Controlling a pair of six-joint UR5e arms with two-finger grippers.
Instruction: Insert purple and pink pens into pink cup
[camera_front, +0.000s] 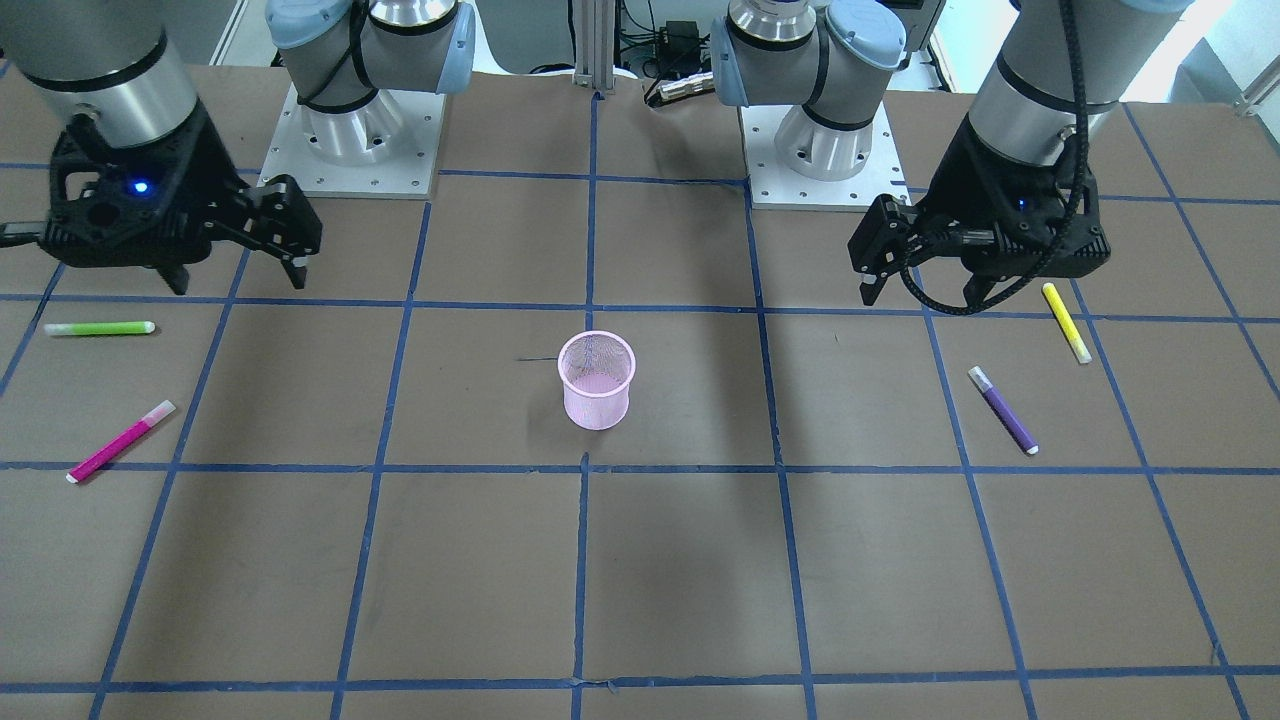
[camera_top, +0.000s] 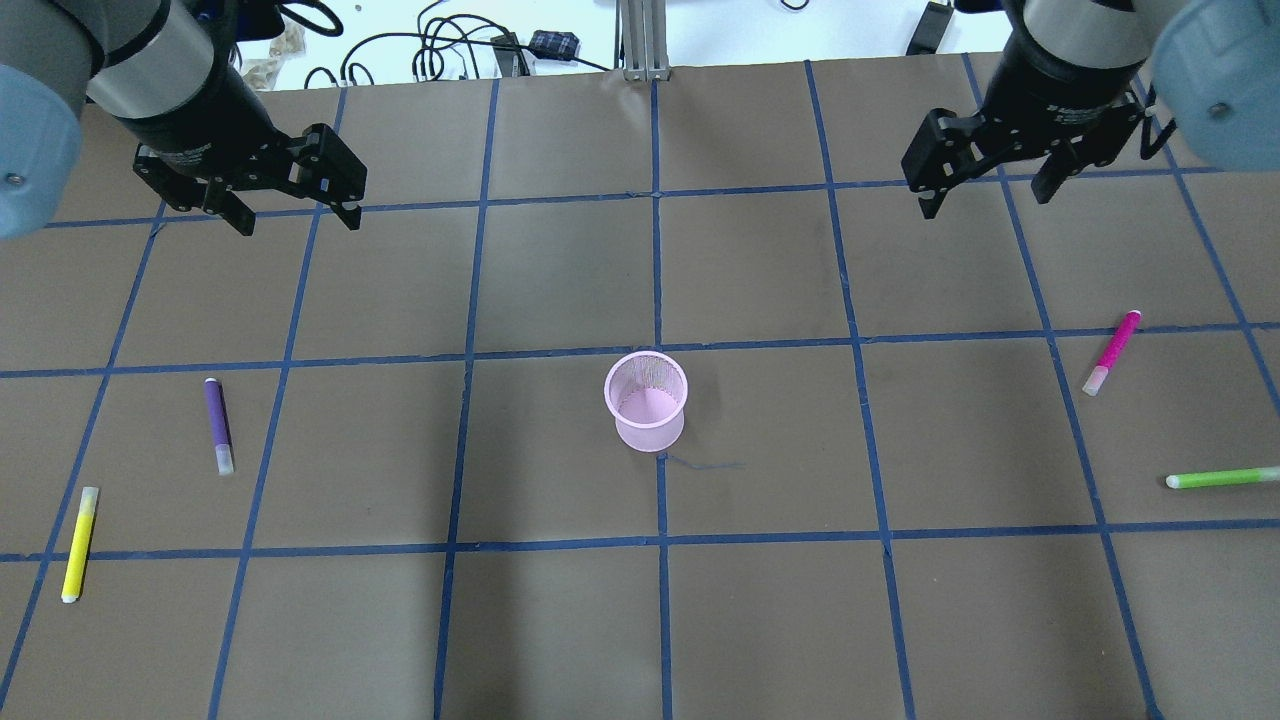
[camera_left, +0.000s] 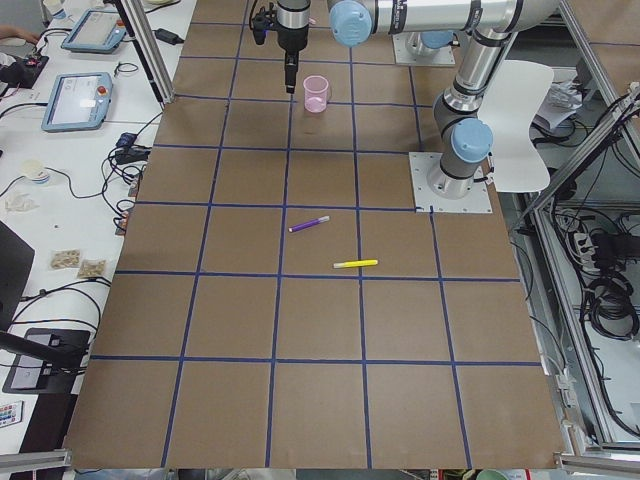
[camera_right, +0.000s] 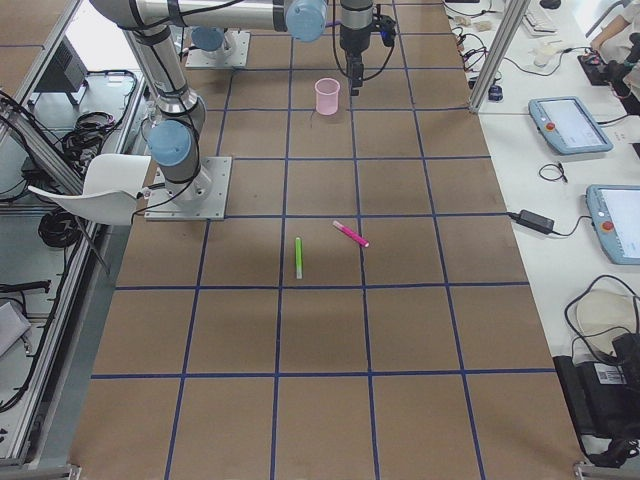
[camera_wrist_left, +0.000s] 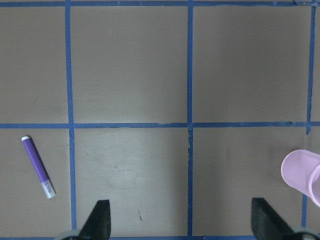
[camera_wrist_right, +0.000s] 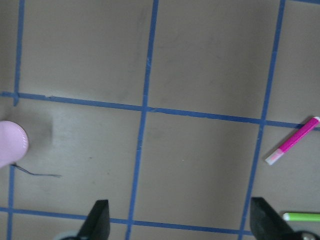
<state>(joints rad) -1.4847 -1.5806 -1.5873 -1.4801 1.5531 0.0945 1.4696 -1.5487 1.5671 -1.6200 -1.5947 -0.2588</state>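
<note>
Pens lay flat on the brown paper tabletop (camera_top: 560, 620), well apart from the upright pink wire-mesh cup (camera_top: 647, 400) at centre. The slim purple pen (camera_top: 217, 425), on the robot's left, ran near-to-far, clear cap nearest the robot. The slim pink pen (camera_top: 1111, 352), on the right, slanted, pale cap toward the cup. The left pincer (camera_top: 298, 215) and right pincer (camera_top: 983, 195) hung pointing downward, fingers spread apart.

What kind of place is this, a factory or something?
Probably a robotics research lab, not a factory: the left arm and right arm are bolted to a table marked with a blue tape grid, and control tablets and loose cables lie alongside.
</note>
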